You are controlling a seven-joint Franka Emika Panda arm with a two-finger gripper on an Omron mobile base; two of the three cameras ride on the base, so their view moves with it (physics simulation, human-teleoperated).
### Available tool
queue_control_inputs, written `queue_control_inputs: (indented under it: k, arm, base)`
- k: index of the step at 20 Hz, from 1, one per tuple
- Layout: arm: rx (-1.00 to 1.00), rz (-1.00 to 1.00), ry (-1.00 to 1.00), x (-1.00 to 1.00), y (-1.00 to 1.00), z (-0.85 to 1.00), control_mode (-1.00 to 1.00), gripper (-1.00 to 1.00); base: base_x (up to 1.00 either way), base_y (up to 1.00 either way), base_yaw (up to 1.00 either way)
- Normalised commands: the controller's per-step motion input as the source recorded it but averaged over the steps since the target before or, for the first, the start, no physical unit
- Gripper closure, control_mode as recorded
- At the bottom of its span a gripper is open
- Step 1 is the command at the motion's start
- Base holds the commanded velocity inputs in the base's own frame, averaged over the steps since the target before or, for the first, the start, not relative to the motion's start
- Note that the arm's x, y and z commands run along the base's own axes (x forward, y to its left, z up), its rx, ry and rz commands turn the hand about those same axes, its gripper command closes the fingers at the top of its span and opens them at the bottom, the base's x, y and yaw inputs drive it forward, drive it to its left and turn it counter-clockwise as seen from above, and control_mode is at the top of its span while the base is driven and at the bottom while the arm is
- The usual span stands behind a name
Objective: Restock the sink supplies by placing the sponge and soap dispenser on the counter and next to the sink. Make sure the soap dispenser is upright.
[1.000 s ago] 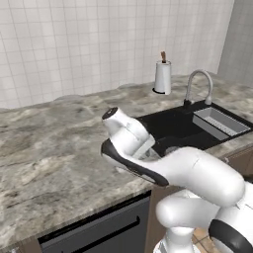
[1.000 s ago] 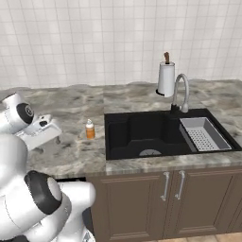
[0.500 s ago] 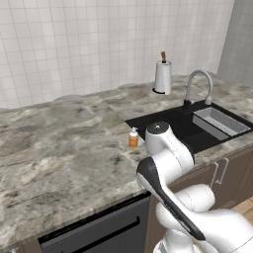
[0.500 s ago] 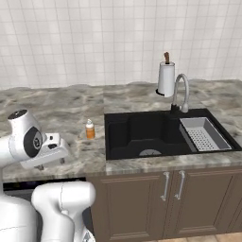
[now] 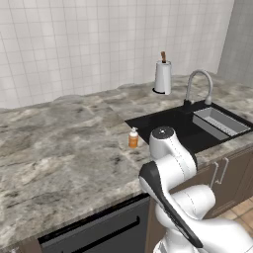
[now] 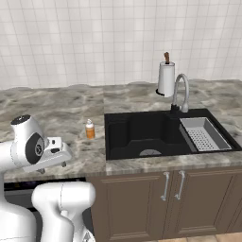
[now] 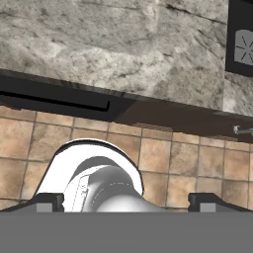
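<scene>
End effector (image 7: 123, 200) is spread wide and empty, aimed down past the counter (image 5: 59, 148) edge at the floor. Soap dispenser (image 6: 90, 129) is seen upright, just beside the sink (image 6: 142, 134) on its open-basin side. Sponge cannot be located; it should be found before reaching. The sink holds a grey rack (image 6: 203, 134), seemingly empty.

Marbled counter (image 7: 113, 44) edge above dark cabinet fronts (image 7: 163, 114) and tan floor tiles (image 7: 163, 153).
</scene>
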Motion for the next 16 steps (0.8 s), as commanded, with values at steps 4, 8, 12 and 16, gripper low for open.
queue_control_inputs:
  k: [4, 8, 12, 16]
  arm:
    - [0.0, 0.01, 0.0, -0.13, 0.05, 0.0, -1.0, -1.0]
    - [0.0, 0.03, -0.02, -0.11, 0.03, 0.0, 1.0, -1.0]
    - [0.0, 0.0, 0.0, 0.0, 0.0, 0.0, 1.0, -1.0]
    - [0.0, 0.0, 0.0, 0.0, 0.0, 0.0, 1.0, -1.0]
  base:
    - [0.0, 0.0, 0.0]
    - [-0.38, 0.32, 0.26]
    - [-0.32, 0.84, 0.57]
    - [-0.06, 0.94, 0.71]
